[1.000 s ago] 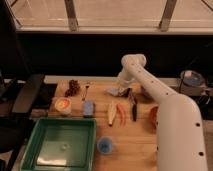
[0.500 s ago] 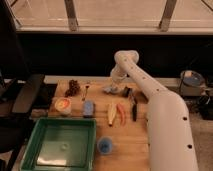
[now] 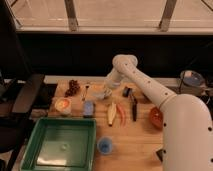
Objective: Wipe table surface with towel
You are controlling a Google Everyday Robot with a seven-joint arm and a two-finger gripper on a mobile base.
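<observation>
Towel (image 3: 101,94) is now at the far middle of the table (image 3: 135,145), left of where it lay a second ago. The gripper (image 3: 106,88) is at its right end (whether it is clamped on the cloth I cannot tell), so a leftward move seems underway. It is a crumpled grey clump whose long axis runs roughly left-right, its free end toward the grapes (image 3: 73,88).

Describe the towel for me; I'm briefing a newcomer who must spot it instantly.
Start at the wooden table and find the green tray at its front left. Beyond the tray, past the blue sponge, the gripper reaches down at the table's far middle; the towel is right under it. It is the only pale, crumpled thing there.
</observation>
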